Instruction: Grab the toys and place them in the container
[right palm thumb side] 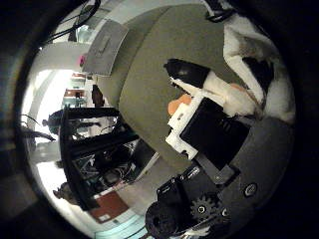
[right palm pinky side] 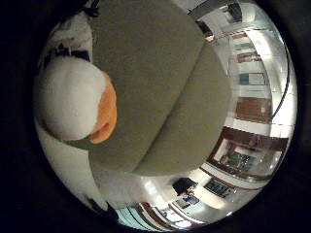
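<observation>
A wide olive cushion (right palm pinky side: 165, 87) fills the background. Just above it, close to the palm, hangs a white plush toy (right palm pinky side: 68, 99) with an orange beak. The hand (right palm thumb side: 209, 129) curls around the toy, apparently carrying it; a grey container stands at the cushion's far edge.

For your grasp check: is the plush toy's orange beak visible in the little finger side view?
Yes: the orange beak juts from the white plush toy, lying against the olive-green cushion.
</observation>
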`<action>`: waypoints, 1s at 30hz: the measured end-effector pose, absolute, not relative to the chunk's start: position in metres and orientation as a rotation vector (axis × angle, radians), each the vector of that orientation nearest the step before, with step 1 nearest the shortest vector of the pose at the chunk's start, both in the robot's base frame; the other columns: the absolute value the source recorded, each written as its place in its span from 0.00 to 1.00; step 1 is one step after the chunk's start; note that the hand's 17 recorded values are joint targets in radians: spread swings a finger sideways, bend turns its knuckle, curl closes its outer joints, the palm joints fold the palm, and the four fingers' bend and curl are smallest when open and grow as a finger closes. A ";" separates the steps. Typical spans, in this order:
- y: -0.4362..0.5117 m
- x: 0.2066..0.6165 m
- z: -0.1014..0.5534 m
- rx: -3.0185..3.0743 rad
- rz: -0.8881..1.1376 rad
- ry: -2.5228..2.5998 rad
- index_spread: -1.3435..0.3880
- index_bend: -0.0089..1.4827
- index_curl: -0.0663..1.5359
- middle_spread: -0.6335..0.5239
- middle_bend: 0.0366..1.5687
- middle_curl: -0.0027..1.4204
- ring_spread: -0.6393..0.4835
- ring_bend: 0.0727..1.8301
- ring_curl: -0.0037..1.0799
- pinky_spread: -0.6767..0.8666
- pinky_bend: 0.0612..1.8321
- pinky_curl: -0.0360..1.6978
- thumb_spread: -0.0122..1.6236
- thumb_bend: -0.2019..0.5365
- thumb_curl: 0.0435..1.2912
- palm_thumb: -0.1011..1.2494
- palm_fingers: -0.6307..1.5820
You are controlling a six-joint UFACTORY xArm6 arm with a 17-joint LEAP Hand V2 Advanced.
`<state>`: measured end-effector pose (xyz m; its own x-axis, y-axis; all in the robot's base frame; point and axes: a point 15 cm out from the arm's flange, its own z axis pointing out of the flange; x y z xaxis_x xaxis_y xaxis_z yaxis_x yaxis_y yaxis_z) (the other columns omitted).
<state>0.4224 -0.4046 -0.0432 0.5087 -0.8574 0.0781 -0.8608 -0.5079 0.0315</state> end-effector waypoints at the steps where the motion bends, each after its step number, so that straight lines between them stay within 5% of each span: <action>1: -0.403 0.420 -0.033 2.670 0.065 -1.528 0.63 0.75 0.60 0.41 0.81 0.59 0.34 0.70 0.75 0.31 0.75 0.49 0.64 0.25 0.29 0.70 0.78; 17: -0.347 0.463 0.132 2.719 0.186 -1.428 0.64 0.77 0.57 0.42 0.82 0.57 0.34 0.69 0.79 0.31 0.72 0.56 0.64 0.25 0.30 0.71 0.78; 30: -0.246 0.474 0.206 2.821 0.323 -1.257 0.64 0.77 0.56 0.42 0.83 0.57 0.34 0.68 0.81 0.31 0.71 0.59 0.65 0.25 0.31 0.71 0.78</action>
<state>0.4738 -0.2458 0.2056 0.6506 -0.7316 0.2037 -0.7392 -0.6715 -0.0512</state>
